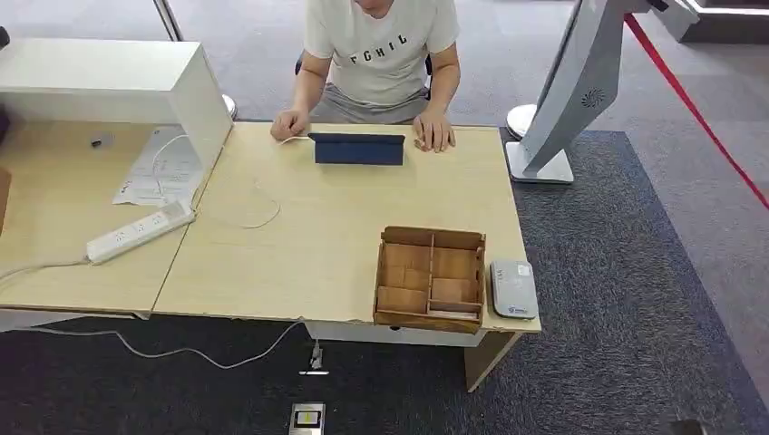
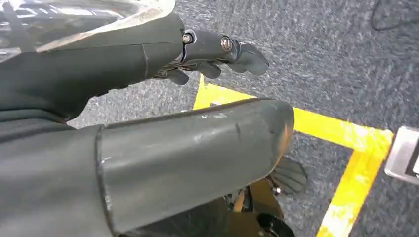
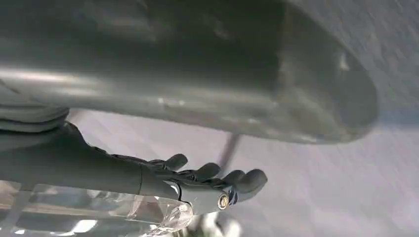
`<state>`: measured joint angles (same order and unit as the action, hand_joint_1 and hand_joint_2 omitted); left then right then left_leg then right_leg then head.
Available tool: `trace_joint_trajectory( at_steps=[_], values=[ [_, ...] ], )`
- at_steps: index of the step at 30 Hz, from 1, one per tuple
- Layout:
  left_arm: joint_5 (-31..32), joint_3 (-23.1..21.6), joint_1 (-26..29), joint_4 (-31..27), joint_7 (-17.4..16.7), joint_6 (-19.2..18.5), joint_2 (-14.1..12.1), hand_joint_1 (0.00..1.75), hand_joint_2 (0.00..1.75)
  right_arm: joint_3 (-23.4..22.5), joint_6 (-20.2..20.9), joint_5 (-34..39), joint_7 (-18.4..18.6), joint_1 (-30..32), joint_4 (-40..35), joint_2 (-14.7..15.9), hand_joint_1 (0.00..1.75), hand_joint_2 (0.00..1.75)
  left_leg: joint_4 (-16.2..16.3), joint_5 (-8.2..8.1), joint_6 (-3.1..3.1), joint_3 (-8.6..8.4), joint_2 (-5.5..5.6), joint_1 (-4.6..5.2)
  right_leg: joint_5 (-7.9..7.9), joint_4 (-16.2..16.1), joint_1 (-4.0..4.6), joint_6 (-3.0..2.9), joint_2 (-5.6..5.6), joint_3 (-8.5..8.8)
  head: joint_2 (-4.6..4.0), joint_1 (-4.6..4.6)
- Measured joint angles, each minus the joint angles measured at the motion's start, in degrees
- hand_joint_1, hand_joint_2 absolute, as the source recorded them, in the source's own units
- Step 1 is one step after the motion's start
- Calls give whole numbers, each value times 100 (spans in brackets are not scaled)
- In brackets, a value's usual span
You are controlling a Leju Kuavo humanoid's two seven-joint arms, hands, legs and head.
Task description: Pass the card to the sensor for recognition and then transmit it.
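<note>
A grey card sensor (image 1: 513, 289) lies flat at the table's near right corner, beside a wooden compartment box (image 1: 430, 279). A pale thin strip (image 1: 453, 314) lies in the box's front right compartment; I cannot tell if it is the card. In the left wrist view my left hand (image 2: 197, 49) hangs over the carpet, its dark fingers (image 2: 244, 57) loosely extended and holding nothing. In the right wrist view my right hand (image 3: 163, 180) also hangs free, with its fingers (image 3: 217, 177) apart and nothing in them.
A person (image 1: 381, 54) sits at the far side, hands resting beside a dark blue tablet (image 1: 358, 149). A power strip (image 1: 141, 231), papers (image 1: 154, 172) and a white box (image 1: 109, 82) occupy the left. A white stand (image 1: 571, 100) rises at the right. Yellow tape (image 2: 341, 131) marks the floor.
</note>
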<state>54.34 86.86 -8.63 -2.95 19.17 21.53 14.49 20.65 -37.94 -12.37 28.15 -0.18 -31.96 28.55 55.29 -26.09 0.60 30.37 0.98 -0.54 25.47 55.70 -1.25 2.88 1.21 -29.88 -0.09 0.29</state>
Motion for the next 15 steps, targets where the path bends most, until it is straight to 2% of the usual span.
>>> trace_joint_trajectory(
  at_steps=[8, 11, 15],
  values=[
    [391, 26, -8, -2, 13, -288, -74, 0, 0, -77, 46, 258, -9, -50, 1004, -1583, 0, 0, -4, 7, -24, -1, 1, -16, 6, 7, 16, -17, 0, 1, 0, 2],
    [509, 26, -4, -2, -74, -486, -173, 0, 0, -90, 48, 296, -74, -79, 1210, -1903, 0, 0, -4, 7, -25, -1, 1, -17, 6, 10, 18, -18, 0, 1, 0, 4],
    [520, 26, -4, -2, -107, -539, -192, 0, 0, -94, 48, 304, -79, -85, 1242, -1933, 0, 0, -3, 7, -25, -1, 1, -18, 6, 9, 19, -18, 0, 1, 0, 6]
  ],
)
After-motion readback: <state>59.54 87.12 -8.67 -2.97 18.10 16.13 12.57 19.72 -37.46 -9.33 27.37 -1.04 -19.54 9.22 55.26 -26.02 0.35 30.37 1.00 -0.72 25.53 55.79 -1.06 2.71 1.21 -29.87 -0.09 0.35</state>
